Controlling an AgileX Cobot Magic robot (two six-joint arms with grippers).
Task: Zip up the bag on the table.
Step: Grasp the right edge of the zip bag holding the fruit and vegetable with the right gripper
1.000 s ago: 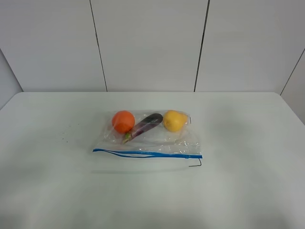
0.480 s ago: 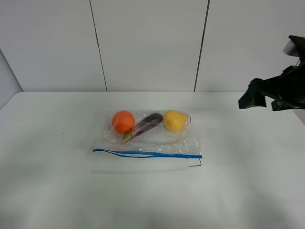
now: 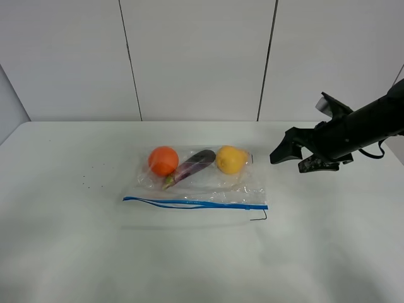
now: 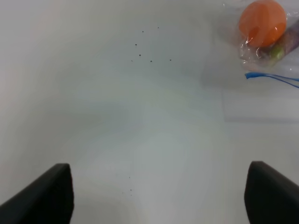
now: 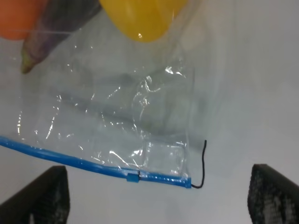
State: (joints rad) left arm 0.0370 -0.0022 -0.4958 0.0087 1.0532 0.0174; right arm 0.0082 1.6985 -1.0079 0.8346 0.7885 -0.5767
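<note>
The right fingers (image 5: pixel 46 193) are spread wide with nothing between them; they hang above the tabletop (image 3: pixel 76 252), off the pear-side end of the bag (image 3: pixel 202 186) and apart from it. The left fingers (image 4: pixel 44 196) are spread and empty too, over bare tabletop; that arm does not show in the high view at all, and its camera catches only the bag's orange-side corner, some way off.

The bag lies flat near the middle of the tabletop; the orange (image 3: pixel 163 160), eggplant (image 3: pixel 192 166) and pear (image 3: pixel 231 159) sit in a row along its far side; the blue strip (image 3: pixel 196 203) runs along the near edge, its long axis side to side across the tabletop. Toward the orange end the strip looks split into two lines, so I'd judge it partly open there; a small blue tab (image 5: pixel 132 177) sits on it close to the pear-end corner, just beside a thin black mark (image 5: pixel 202 163).

The right arm is plainly the nearer; from its fingers the strip lies toward the robot's left and a little nearer the front edge.
</note>
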